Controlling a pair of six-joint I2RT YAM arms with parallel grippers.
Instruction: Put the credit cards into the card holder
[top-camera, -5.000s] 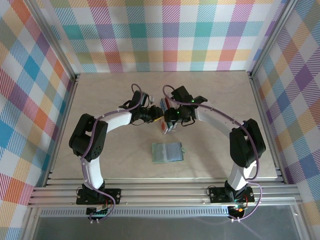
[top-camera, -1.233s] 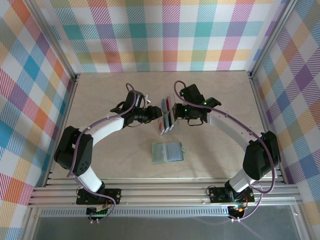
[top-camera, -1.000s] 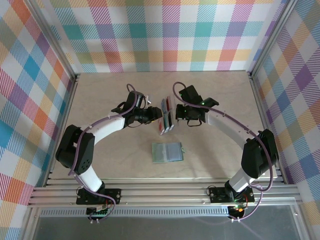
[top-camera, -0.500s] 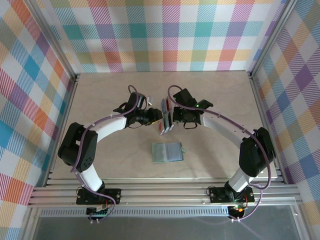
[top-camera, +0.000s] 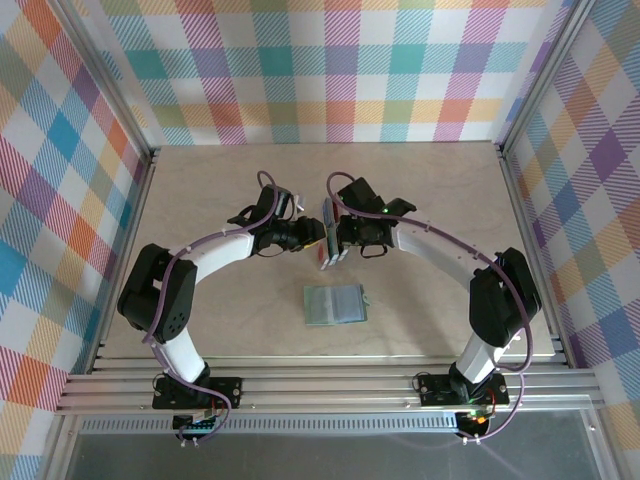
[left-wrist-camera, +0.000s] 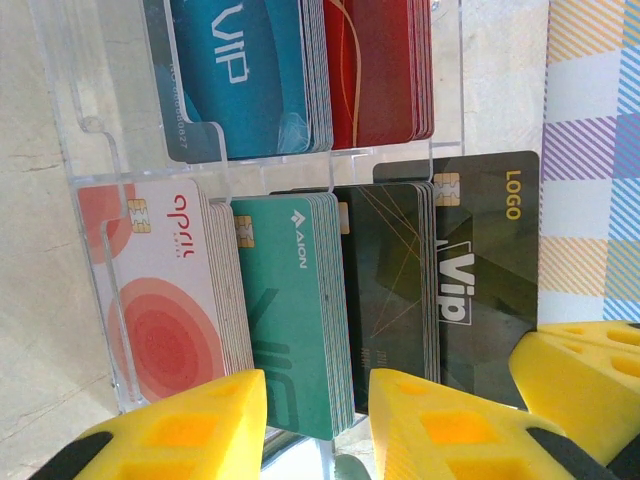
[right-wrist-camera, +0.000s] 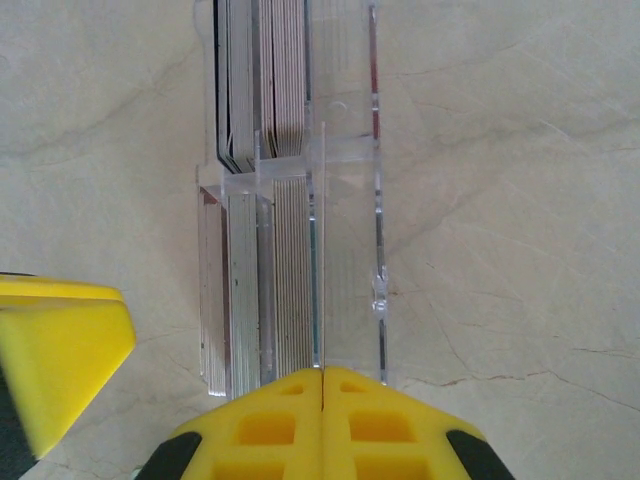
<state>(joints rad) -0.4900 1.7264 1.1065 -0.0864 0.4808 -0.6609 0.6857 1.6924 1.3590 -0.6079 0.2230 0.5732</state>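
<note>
The credit cards stand in stacks in a clear plastic tray (top-camera: 333, 232) at mid-table. In the left wrist view I see the teal stack (left-wrist-camera: 290, 300), a salmon stack (left-wrist-camera: 160, 300), dark stacks (left-wrist-camera: 385, 290), a blue stack (left-wrist-camera: 250, 80) and a red stack (left-wrist-camera: 375, 70). My left gripper (left-wrist-camera: 318, 385) is open, its yellow fingers either side of the teal stack's near end. My right gripper (right-wrist-camera: 323, 372) is shut, its tips pinching a dark card by its edge. The grey-green card holder (top-camera: 335, 303) lies flat nearer the arms, with nothing on it.
Both arms arch inward and meet at the tray, the left gripper (top-camera: 314, 238) on its left side and the right gripper (top-camera: 346, 236) on its right. Metal rails and checked walls bound the beige table (top-camera: 200, 200).
The right arm is still at the tray, its gripper now shut. The left gripper has stayed at the cards, its fingers slightly wider apart.
</note>
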